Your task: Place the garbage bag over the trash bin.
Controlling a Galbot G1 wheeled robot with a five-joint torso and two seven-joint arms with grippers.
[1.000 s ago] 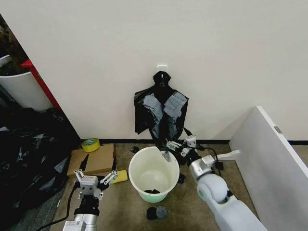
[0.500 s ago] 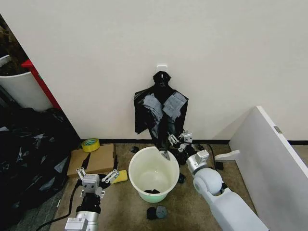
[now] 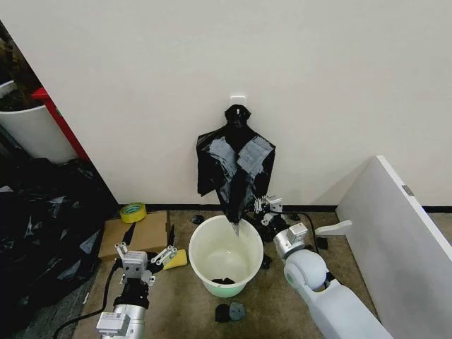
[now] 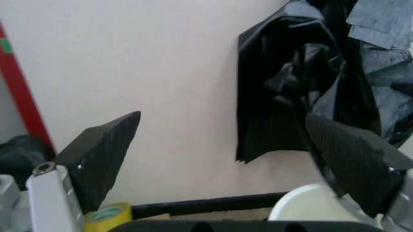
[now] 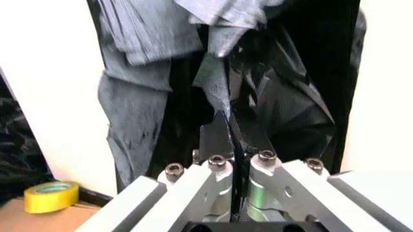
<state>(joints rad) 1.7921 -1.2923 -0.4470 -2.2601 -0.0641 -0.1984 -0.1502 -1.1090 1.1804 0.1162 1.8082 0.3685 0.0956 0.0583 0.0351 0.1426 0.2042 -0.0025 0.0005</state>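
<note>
Since 1 s ago the right gripper (image 3: 263,206) has closed on the bag (image 3: 236,185) hanging on the wall. Head view: 1 bin on the floor w/ a small black scrap inside; left gripper (image 3: 140,256) low beside it. Left wrist view: fingers (image 4: 103,157) wide apart, nothing held. Right wrist view: pads (image 5: 215,137) pressed together on a fold of the bag.

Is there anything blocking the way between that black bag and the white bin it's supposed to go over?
Nothing visible. The right gripper is pinched on the garbage bag, whose tip hangs just above the trash bin's open rim. The left gripper waits open beside the bin.
</note>
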